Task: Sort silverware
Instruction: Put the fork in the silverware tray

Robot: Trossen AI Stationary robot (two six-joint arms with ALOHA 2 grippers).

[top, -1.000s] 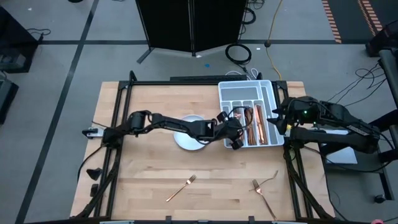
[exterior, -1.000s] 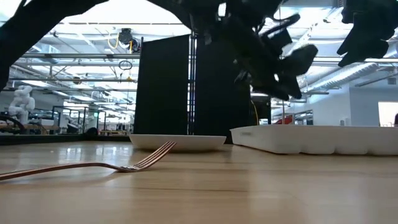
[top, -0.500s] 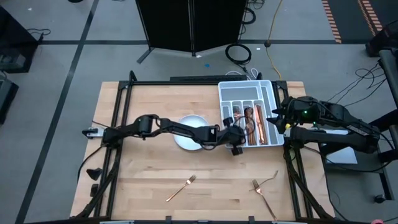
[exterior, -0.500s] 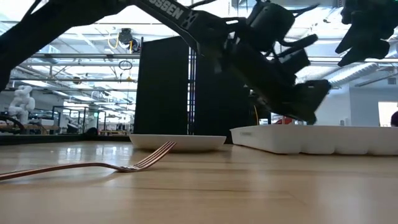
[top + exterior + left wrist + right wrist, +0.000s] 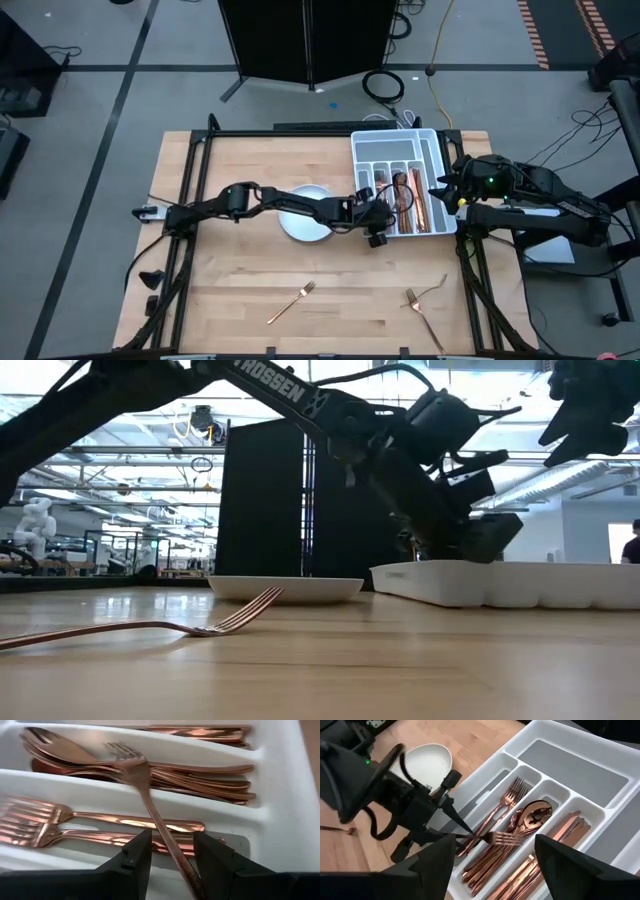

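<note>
My left gripper (image 5: 172,842) reaches over the near left part of the white divided tray (image 5: 400,150) and is part open around a copper fork (image 5: 145,795). The fork's tines (image 5: 507,838) lie over the spoons' compartment, and its handle crosses the compartment holding two forks (image 5: 75,822). Whether the tines touch the spoons I cannot tell. My right gripper (image 5: 495,870) hangs open above the tray's right edge with nothing in it. A loose fork (image 5: 290,302) lies near the table's front edge, and two more pieces of silverware (image 5: 427,300) lie to its right. My left gripper has the fork's handle (image 5: 172,851) between its two fingers, toward the handle's free end. The fingers come slanting down from the table's left and lie along the fork. The fork sticks out ahead of the fingers, tines forward, over the tray.
A round white plate (image 5: 300,228) sits left of the tray under my left arm. The tray's other compartments hold spoons (image 5: 532,815) and knives (image 5: 570,827). Bare wood stretches across the table's left half and the front middle.
My left gripper has sunk toward the tray and rolled a little at the wrist, staying part open. The fork's tines lie over the spoons.
</note>
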